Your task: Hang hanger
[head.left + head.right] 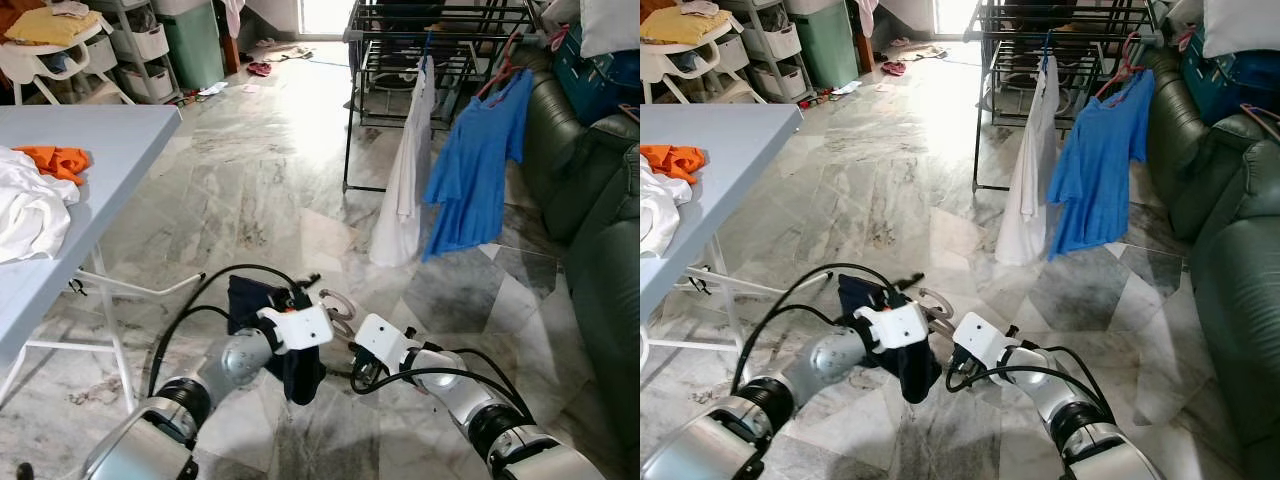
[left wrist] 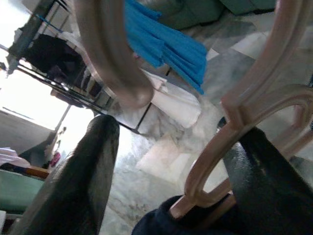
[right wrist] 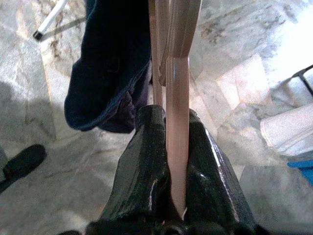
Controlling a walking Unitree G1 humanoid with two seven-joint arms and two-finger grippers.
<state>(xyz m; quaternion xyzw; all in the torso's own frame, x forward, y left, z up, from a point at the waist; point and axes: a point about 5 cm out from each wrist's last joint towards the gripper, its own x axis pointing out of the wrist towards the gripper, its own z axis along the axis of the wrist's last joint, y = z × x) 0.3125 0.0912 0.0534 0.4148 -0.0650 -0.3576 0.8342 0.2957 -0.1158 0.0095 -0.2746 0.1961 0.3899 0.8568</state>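
Pink hanger (image 3: 177,127) | clamped: right pincer (image 3: 168,147) | left pincer (image 2: 171,161) fingers apart

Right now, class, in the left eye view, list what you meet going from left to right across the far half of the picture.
orange cloth on the grey table → green bin → white garment on the drying rack → blue shirt → dark green sofa.

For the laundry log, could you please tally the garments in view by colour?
Blue garment on the rack: 1
White garments, on the rack and on the table: 2
Orange garment on the table: 1
Dark navy garment on the held hanger: 1
Total: 5
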